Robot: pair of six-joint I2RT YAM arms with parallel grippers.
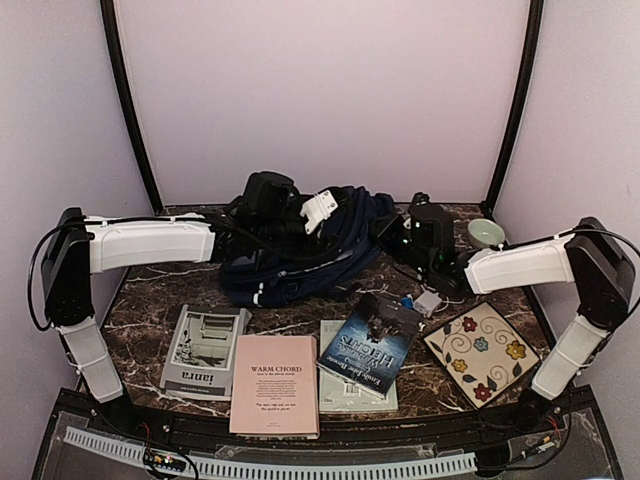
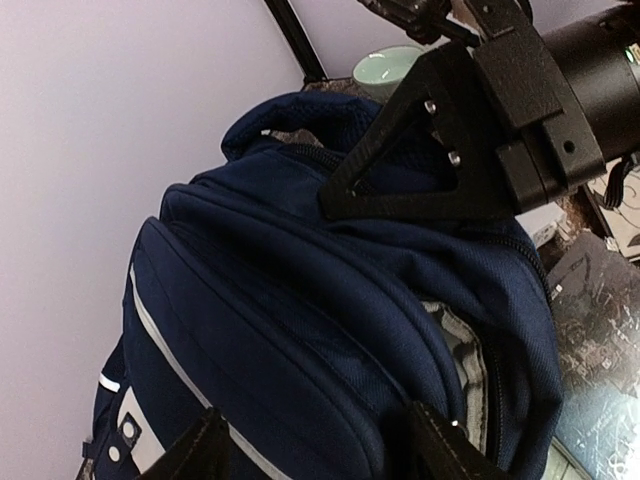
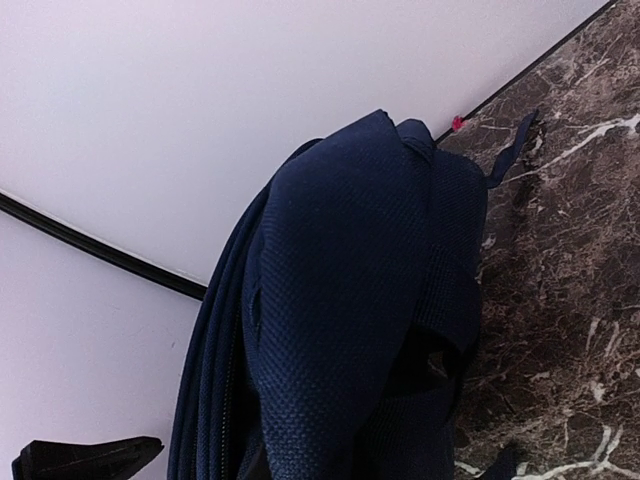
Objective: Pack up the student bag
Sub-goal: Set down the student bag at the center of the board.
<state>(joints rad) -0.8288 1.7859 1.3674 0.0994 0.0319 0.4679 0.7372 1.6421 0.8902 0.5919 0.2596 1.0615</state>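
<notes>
The student bag [image 1: 300,262] is a navy backpack slumped at the back middle of the marble table [image 1: 150,300], its pale patch [image 1: 320,210] facing up. My left gripper [image 2: 320,452] reaches it from the left and stands open, with folds of the front pocket between its fingers [image 2: 445,450]. The bag's white stripe [image 2: 160,345] runs past the other finger. My right gripper [image 2: 335,205] comes from the right and is open around the fabric at the bag's top edge. In the right wrist view a finger of that gripper shows at the lower left.
Along the front lie a grey book [image 1: 205,352], a pink book [image 1: 275,385], and a dark blue book [image 1: 365,350] resting on a pale one [image 1: 350,395]. A floral square [image 1: 480,350] lies at the right. A green bowl [image 1: 485,232] stands at the back right.
</notes>
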